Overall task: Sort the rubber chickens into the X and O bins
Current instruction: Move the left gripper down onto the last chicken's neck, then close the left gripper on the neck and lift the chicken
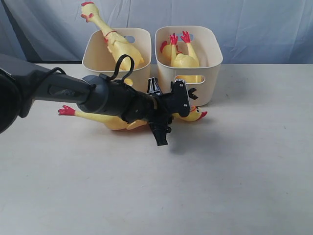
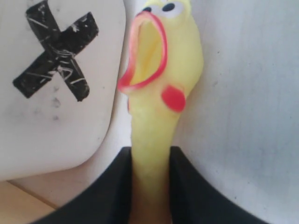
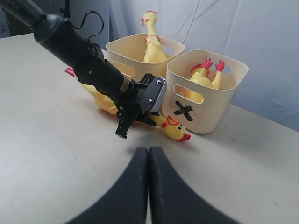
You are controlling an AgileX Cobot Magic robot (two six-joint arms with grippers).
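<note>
A long rubber chicken [image 1: 110,120] lies on the table in front of the bins, red feet to the left and head [image 1: 195,115] to the right. My left gripper [image 1: 188,105] reaches across and is shut on its neck. The left wrist view shows the neck [image 2: 150,154] pressed between both fingers, with the open-beaked head [image 2: 161,56] beside the X bin [image 2: 70,135]. In the X bin [image 1: 210,73] a smaller chicken [image 1: 183,58] lies feet up. Another long chicken [image 1: 117,46] stands in the other bin [image 1: 93,56], whose mark is hidden. My right gripper [image 3: 149,151] is shut and empty, hovering over the table.
The two bins stand side by side at the back of the pale table [image 1: 234,171], in front of a blue-grey backdrop [image 1: 254,19]. The left arm [image 1: 63,90] lies across the table's left half. My right gripper is out of the exterior view.
</note>
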